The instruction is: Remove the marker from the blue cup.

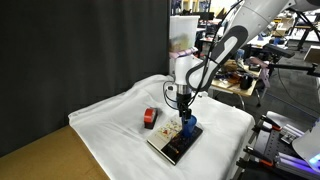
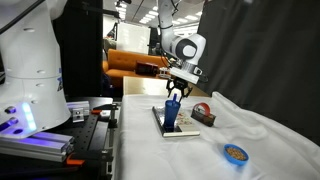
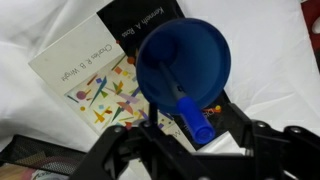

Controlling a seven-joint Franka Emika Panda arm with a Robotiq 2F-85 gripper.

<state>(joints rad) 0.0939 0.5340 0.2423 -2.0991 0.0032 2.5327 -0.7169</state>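
blue cup (image 3: 185,50) on book (image 3: 90,70), marker (image 3: 197,124) leaning inside; jaws spread above cup rim, either side of marker.

Room light washes the white cloth-covered table (image 1: 110,115) nearly to glare in both exterior views, beside an unlit black curtain (image 1: 60,50). The wrist view is soft: the translucent deep-blue plastic cup (image 3: 185,60) blurs, and the black gripper (image 3: 190,145) at six o'clock more so.
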